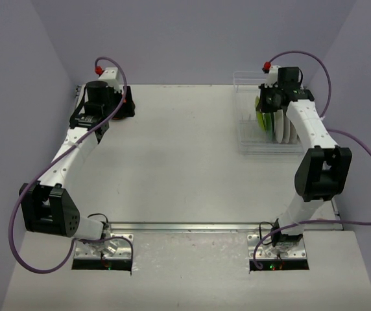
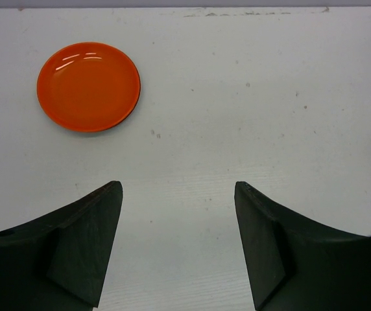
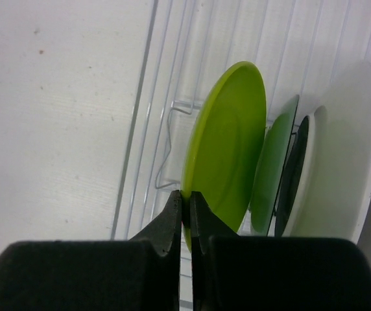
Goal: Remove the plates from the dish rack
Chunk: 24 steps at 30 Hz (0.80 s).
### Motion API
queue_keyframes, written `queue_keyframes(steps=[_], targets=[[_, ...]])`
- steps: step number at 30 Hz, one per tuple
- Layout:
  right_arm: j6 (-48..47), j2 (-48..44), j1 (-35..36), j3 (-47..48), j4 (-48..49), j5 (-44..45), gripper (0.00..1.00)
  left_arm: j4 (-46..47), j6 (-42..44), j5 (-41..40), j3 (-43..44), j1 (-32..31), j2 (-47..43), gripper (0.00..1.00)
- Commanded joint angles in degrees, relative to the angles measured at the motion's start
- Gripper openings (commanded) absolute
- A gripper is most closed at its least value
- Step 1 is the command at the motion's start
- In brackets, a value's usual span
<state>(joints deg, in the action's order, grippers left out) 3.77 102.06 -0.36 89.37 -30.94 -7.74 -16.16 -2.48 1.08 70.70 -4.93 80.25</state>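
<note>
The right fingers (image 3: 185, 197) gripped the rim of the lime plate (image 3: 227, 149), standing on edge in the far-right dish rack (image 3: 166, 97); the left fingers (image 2: 178, 188), apart, hovered over the far-left worktop (image 2: 270, 116)

The top camera sits high behind the near edge, facing down and forward, taking in the whole bench (image 1: 185, 162) from afar; the left wrist camera hangs close over the far-left corner, looking down between the spread fingers of the left gripper (image 2: 178, 188) at an orange plate (image 2: 88, 86); the right wrist camera sits very close at the far-right corner, sighting along the right gripper (image 3: 185, 194), pinched on a green plate (image 3: 227, 149) in the dish rack (image 3: 166, 116); rack and green plate also show in the top view.
</note>
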Motion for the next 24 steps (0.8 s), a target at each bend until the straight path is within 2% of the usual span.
queue_keyframes(steps=[1,10,16,18,21,22,23,24], targets=[[3.05,-1.4,-1.37,6.52,-1.68,-7.18,0.0,1.42,-1.67,0.5,1.48,-0.52,-1.41,0.68],[0.45,-3.96,-1.31,9.61,-3.03,-20.36,0.0,0.39,-2.96,2.82,4.33,-0.52,-2.17,0.68],[-12.92,-8.01,2.46,9.33,-5.67,-26.36,0.0,-1.94,-4.01,8.4,6.6,-0.43,-2.9,0.68],[-21.55,-11.66,6.99,4.52,-4.63,-24.37,0.0,-3.07,-4.5,14.32,7.26,-0.52,-2.77,0.68],[-37.2,-20.29,15.02,-7.08,1.07,-16.79,0.0,-4.97,-5.59,23.93,8.63,-0.52,-1.62,0.68],[-41.29,-24.82,19.78,-13.94,5.08,-14.45,0.0,-6.06,-6.09,26.3,9.55,-0.52,-1.19,0.68],[-44.98,-25.24,20.22,-14.57,7.38,-12.38,0.0,-6.16,-6.44,28.29,9.63,-0.52,-0.76,0.68],[-51.53,-29.18,24.16,-20.83,11.74,-9.04,0.0,-7.09,-6.64,31.31,10.41,-0.67,0.22,0.68]])
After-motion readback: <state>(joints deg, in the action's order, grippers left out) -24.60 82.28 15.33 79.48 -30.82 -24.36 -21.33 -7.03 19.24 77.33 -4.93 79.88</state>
